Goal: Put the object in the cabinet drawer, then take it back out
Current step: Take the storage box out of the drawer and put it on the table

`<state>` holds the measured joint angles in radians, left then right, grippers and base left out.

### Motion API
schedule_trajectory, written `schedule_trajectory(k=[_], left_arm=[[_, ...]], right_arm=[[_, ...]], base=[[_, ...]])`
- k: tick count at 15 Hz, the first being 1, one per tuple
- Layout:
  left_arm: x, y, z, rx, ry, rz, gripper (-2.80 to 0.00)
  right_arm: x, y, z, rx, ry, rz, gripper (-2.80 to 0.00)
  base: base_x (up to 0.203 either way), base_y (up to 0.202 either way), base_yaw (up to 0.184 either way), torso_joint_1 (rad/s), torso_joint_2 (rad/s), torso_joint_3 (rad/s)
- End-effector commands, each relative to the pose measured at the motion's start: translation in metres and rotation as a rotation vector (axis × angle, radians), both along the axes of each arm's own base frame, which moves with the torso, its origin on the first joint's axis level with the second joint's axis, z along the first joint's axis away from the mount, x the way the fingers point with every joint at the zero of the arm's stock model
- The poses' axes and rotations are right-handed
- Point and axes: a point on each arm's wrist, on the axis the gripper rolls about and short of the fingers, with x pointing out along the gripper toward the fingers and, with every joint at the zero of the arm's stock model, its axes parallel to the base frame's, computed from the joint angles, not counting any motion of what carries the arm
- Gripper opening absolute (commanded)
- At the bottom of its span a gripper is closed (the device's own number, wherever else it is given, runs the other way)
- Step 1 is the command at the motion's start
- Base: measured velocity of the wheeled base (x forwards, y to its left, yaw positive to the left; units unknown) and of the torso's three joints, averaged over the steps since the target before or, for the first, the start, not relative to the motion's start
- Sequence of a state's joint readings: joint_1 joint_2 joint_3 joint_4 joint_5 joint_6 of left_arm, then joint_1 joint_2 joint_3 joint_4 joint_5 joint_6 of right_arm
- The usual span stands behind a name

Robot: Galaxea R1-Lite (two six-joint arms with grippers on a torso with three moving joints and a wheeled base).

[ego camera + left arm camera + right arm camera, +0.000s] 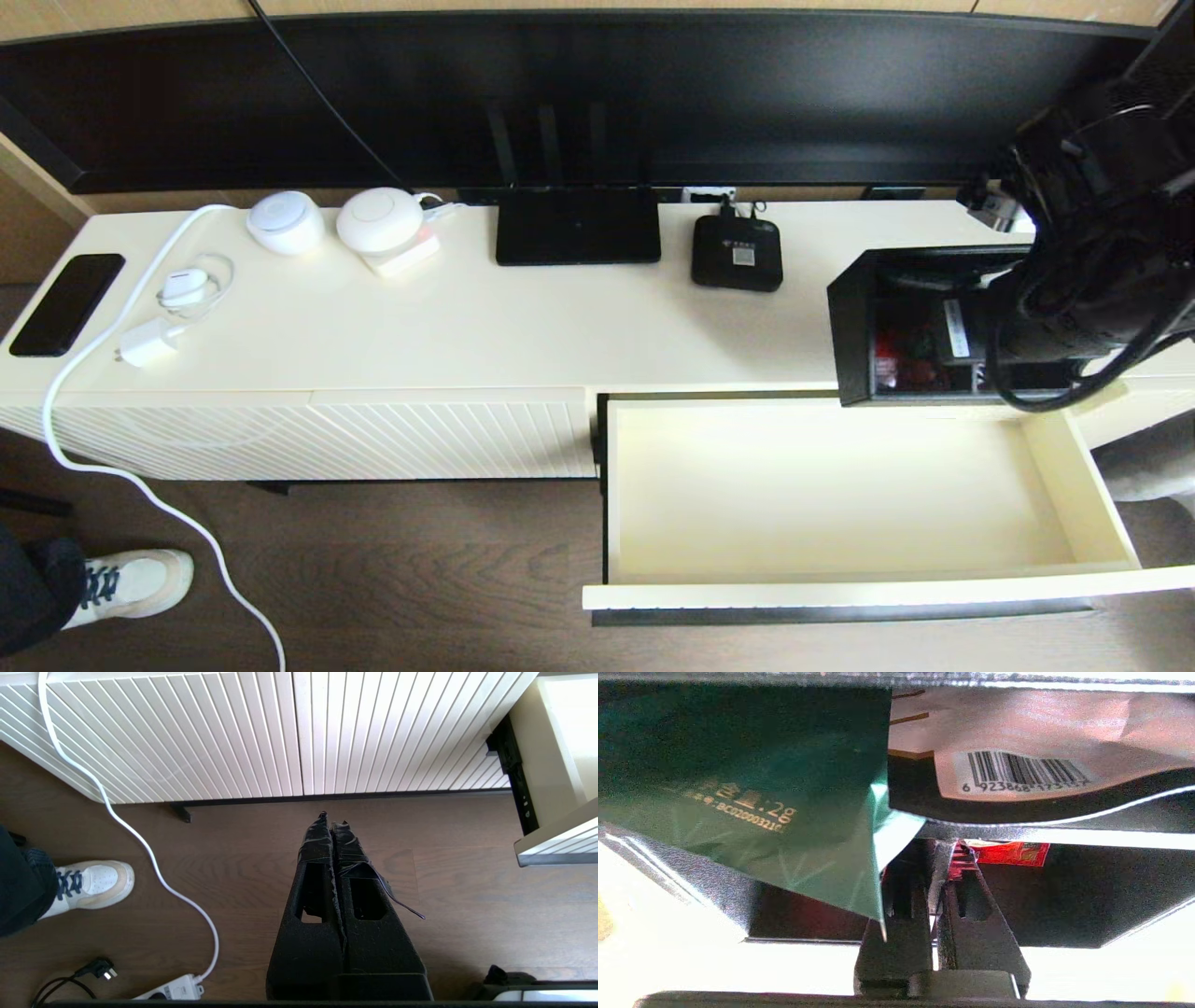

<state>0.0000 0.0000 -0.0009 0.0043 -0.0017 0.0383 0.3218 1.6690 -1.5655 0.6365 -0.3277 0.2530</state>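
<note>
The black organiser box (854, 317) hangs tilted at the right, over the cabinet top's front edge and the back of the open drawer (822, 485). The drawer's cream interior is bare, and its dark handle bar (840, 614) faces me. My right gripper (945, 851) is shut on an inner wall of the box. Around it lie a green packet (738, 788), a barcoded packet (1017, 772) and a red item (1011, 853). My right arm (1092, 280) hides the box's right half in the head view. My left gripper (332, 819) is shut on nothing, parked over the floor.
On the cabinet top sit the TV's flat stand base, a small black device (738, 254), two white round gadgets (285, 222) (380, 219), a phone (67, 303) and a charger (147, 343). A white cable (112, 467) trails to the floor near a shoe (131, 583).
</note>
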Motion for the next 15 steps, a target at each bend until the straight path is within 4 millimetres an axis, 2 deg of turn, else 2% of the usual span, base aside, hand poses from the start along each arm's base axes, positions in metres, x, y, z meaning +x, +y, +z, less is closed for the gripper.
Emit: schedule_trajectory(k=[1,5,12,15], left_arm=[[0.000,0.000,0.000,0.000,0.003,0.000,-2.80],[0.000,0.000,0.000,0.000,0.003,0.000,-2.80],[0.000,0.000,0.000,0.000,0.003,0.000,-2.80],[0.000,0.000,0.000,0.000,0.002,0.000,-2.80]], right_arm=[[0.028,0.002,-0.010,-0.034,0.025,-0.009,-2.80],[0.057,-0.001,-0.007,-0.035,-0.002,-0.038,-2.80],[0.070,0.002,-0.010,-0.015,-0.007,-0.044,-2.80],[0.077,0.004,-0.004,0.006,-0.039,-0.054,-2.80]], base=[[0.000,0.000,0.000,0.000,0.00,0.000],[0.000,0.000,0.000,0.000,0.00,0.000],[0.000,0.000,0.000,0.000,0.00,0.000],[0.000,0.000,0.000,0.000,0.00,0.000]])
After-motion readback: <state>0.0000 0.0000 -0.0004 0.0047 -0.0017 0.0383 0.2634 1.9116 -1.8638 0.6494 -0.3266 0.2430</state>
